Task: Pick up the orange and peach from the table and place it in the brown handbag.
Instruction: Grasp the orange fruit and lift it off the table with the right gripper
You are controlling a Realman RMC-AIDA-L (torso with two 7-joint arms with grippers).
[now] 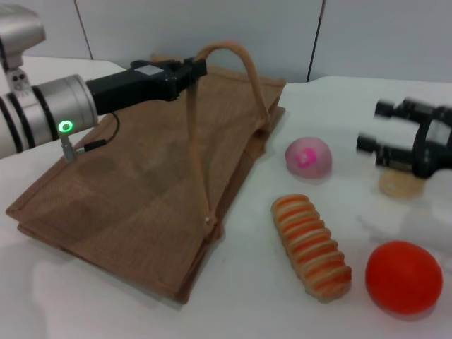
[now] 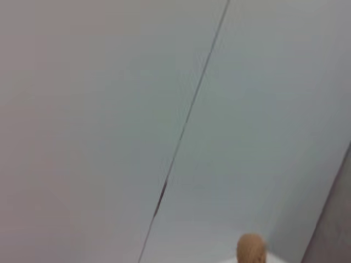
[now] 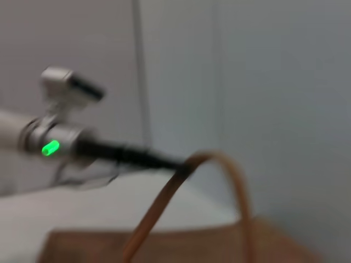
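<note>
The brown handbag (image 1: 134,198) lies flat on the white table. My left gripper (image 1: 194,70) is shut on one strap handle (image 1: 244,63) and holds it raised above the bag; the right wrist view shows this grip (image 3: 178,167) and the looped handle (image 3: 225,164). The pink peach (image 1: 308,157) sits just right of the bag. The orange (image 1: 403,277) sits at the front right. My right gripper (image 1: 374,127) is open and empty in the air, to the right of the peach and behind the orange.
A long orange-and-cream striped ridged piece (image 1: 311,246) lies between the bag and the orange. A beige ball (image 1: 400,185) sits partly hidden under the right gripper. A bit of tan strap (image 2: 251,249) shows in the left wrist view against the wall.
</note>
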